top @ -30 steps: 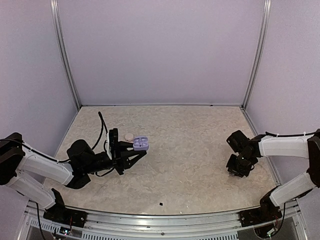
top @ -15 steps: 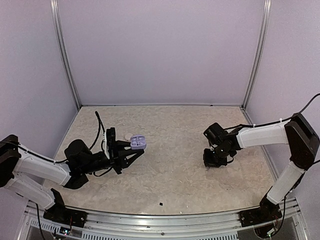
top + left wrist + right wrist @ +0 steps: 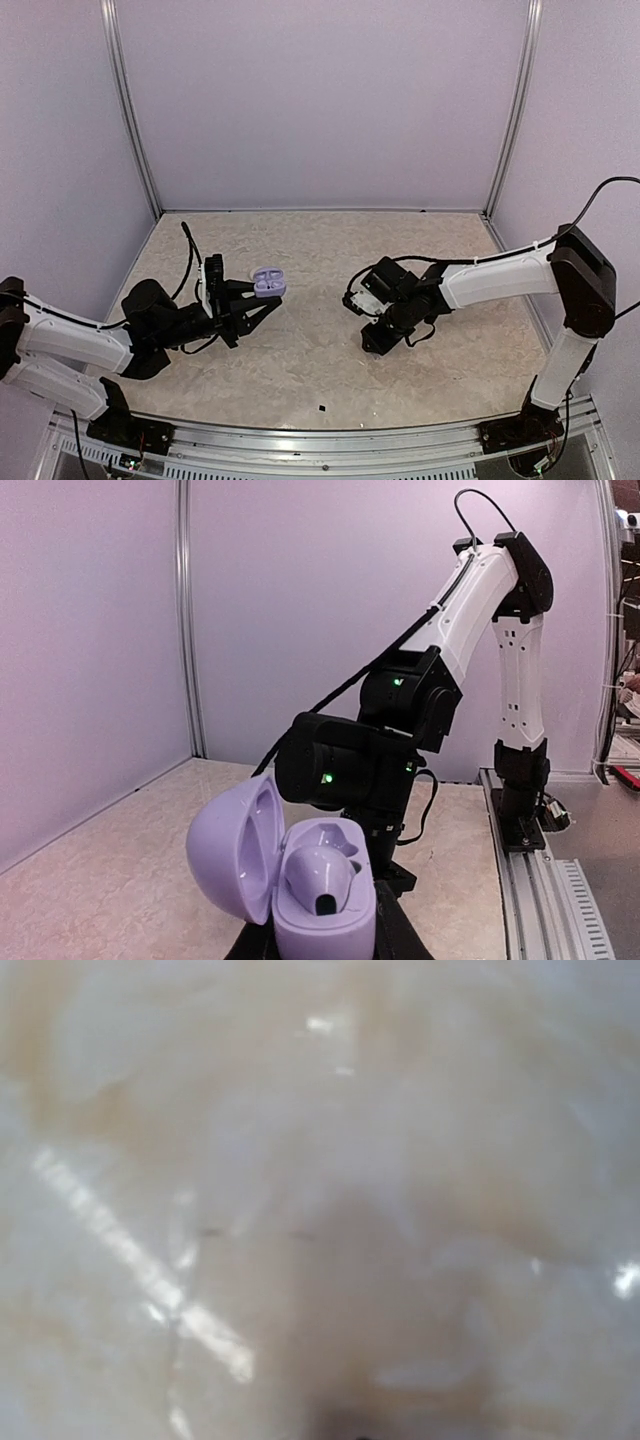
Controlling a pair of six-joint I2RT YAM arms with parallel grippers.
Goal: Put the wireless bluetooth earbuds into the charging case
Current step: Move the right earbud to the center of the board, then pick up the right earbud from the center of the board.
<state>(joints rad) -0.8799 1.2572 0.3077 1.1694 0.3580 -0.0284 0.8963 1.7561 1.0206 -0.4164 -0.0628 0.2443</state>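
A lilac charging case [image 3: 268,283] with its lid swung open is held off the table by my left gripper [image 3: 264,298], which is shut on its base. In the left wrist view the case [image 3: 300,920] shows no earbud seated in it; both sockets look hollow. My right gripper [image 3: 373,338] points down at the tabletop right of centre, well over a hand's width from the case. Its fingers are dark and merged in the top view. The right wrist view is only a blurred tabletop, so nothing between its fingers can be made out.
The marbled beige tabletop [image 3: 330,250] is enclosed by lilac walls with metal posts [image 3: 132,120] at the back corners. A tiny black speck [image 3: 322,408] lies near the front edge. The right arm's black wrist [image 3: 360,765] stands off to the right of the case.
The right arm has swept from the right side of the table leftwards to the middle. My left gripper, still holding the open case, has drifted a little to the left.
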